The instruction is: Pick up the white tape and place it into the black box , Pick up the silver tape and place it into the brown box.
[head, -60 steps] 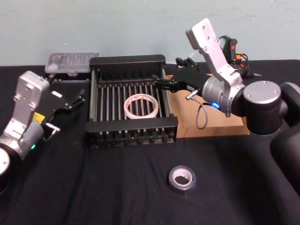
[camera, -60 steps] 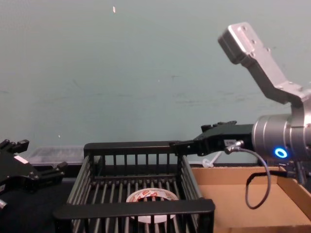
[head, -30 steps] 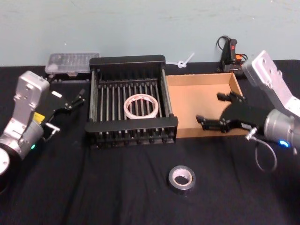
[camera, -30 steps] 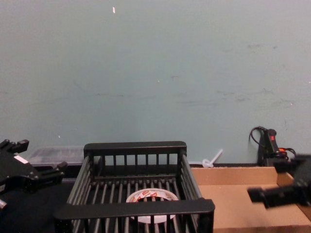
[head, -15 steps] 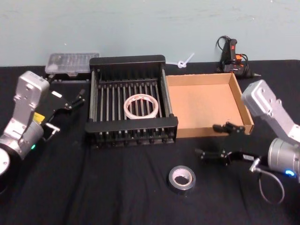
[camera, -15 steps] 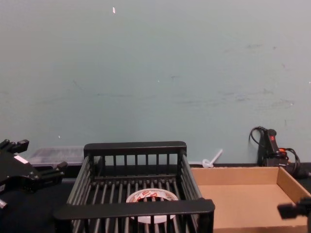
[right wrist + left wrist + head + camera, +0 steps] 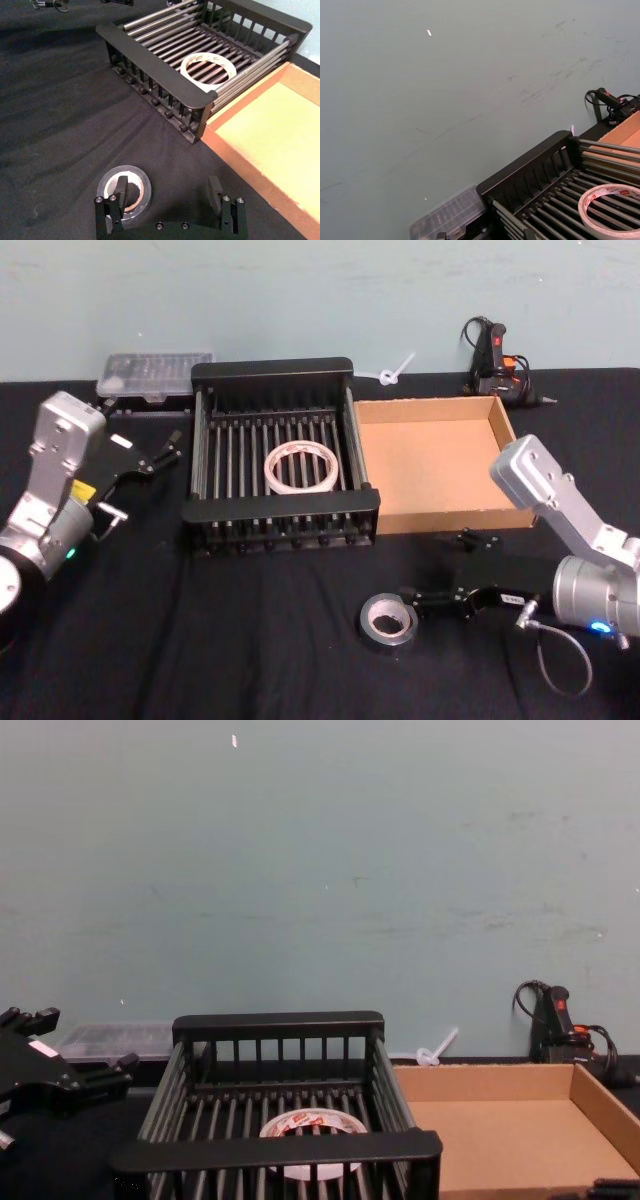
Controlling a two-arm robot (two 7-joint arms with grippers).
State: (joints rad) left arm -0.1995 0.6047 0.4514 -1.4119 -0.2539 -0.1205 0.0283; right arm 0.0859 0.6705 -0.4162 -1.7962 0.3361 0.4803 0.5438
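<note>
You are about halfway through. The white tape point(image 7: 300, 467) is already lying flat on the barred floor of the black box point(image 7: 272, 371), near the middle, so the first half looks done. The silver tape point(image 7: 388, 623) is still lying flat on the black surface point(image 7: 250, 640), in front of the two boxes and well apart from both, and the brown box point(image 7: 520, 465) is sitting just beside the black box, on its right, with nothing inside it.

Your right end effector point(image 7: 432, 590) is sitting low over the surface just to the right of the silver tape, with its fingers spread apart and gripping nothing. In the right wrist view, one finger point(image 7: 120, 191) is lying over the roll's core while the other finger point(image 7: 216, 193) is standing clear on the cloth well to the side, so the roll is not yet centred between them. Judging from that, you are lining up the grasp and are still needing a small sideways correction before closing.

Your left end effector point(image 7: 150, 458) is waiting off to the left of the black box, fingers apart, gripping nothing.

What is remaining: gripping the silver tape, lifting it, carrying it back over the low cardboard wall and releasing it in the brown box.
</note>
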